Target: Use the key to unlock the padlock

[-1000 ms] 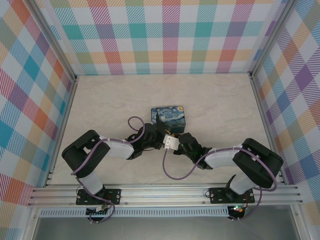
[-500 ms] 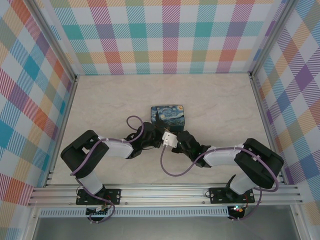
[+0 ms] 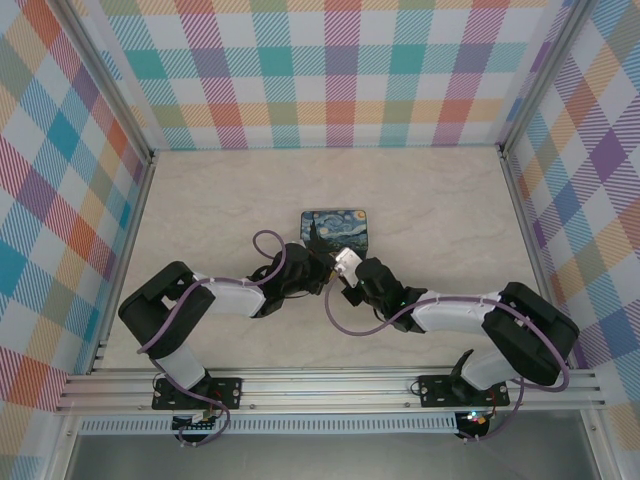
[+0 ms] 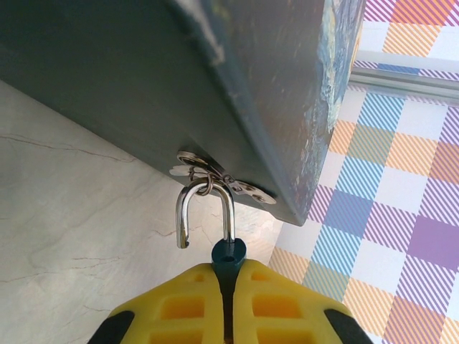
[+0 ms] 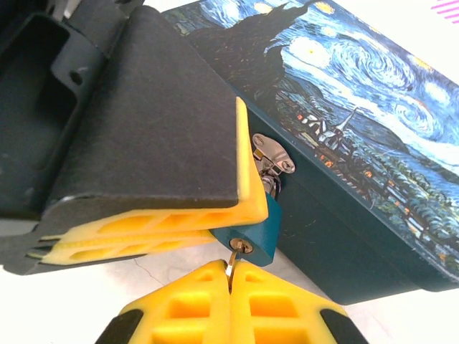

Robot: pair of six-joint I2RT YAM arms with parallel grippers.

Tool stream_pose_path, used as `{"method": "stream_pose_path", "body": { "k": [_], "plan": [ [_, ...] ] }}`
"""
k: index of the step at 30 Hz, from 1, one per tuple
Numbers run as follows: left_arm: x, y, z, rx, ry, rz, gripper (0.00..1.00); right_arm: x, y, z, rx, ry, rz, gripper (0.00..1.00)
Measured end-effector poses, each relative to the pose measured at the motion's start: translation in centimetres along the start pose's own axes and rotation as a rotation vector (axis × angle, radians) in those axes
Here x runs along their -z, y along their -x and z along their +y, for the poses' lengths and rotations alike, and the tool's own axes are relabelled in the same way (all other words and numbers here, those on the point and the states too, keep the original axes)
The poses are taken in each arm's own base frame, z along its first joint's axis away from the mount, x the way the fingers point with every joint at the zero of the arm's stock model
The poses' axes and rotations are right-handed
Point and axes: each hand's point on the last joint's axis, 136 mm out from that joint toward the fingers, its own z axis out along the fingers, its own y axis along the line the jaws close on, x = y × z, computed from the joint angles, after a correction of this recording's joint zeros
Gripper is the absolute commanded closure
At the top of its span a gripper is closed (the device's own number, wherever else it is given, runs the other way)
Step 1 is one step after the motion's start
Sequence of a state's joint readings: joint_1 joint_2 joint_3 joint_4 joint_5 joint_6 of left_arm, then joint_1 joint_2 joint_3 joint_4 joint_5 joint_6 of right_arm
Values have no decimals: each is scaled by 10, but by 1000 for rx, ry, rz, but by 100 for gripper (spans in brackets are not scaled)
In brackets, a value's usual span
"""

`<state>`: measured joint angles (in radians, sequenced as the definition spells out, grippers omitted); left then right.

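Where my two arms meet at the middle of the pale, marble-veined tabletop (image 3: 200, 200), the largest thing before me is the rectangular tin (image 5: 358, 107). It is dark blue, with a swirling night sky in blue and yellow painted on its lid. It lies flat, and its front wall faces my wrists.

My left pincer (image 4: 228, 283) is closed, its yellow fingers pressed on the padlock (image 5: 257, 231) from both sides. From the left wrist, a rounded teal corner pokes out above the fingertips. My right pincer (image 5: 231, 281) comes up from beneath with its fingers pressed together, pinching the key (image 5: 232, 264).

The padlock hangs just in front of the tin's front wall at the silver hasp (image 5: 274, 156). Its body is small, teal-blue and smooth, with a round keyhole in the underside. Its thin silver shackle (image 4: 231, 211) is threaded through the hasp's rings. One leg runs down into the body, while the other ends free in the air beside it, notched at the tip.

Of the key I see little more than a thin pale metal sliver, its tip in the keyhole and the rest hidden between my right fingertips.
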<state>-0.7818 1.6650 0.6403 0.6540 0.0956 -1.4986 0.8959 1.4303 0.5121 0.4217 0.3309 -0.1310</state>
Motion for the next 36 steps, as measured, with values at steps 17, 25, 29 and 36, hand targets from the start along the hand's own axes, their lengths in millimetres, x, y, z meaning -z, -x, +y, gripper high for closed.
{"method": "stream_pose_path", "body": {
  "k": [17,25,29,36],
  "plan": [
    [40,9,-14,-133,57,-41,43,-9,-21,3,-205,59,39,100],
    [88,77,-23,-220,148,-202,19,-9,-25,1,-294,89,32,100],
    [107,118,-41,-290,188,-276,12,-9,-27,0,-352,113,40,100],
    [88,148,-58,-428,262,-229,7,-5,-27,-3,-433,145,53,100]
  ]
}}
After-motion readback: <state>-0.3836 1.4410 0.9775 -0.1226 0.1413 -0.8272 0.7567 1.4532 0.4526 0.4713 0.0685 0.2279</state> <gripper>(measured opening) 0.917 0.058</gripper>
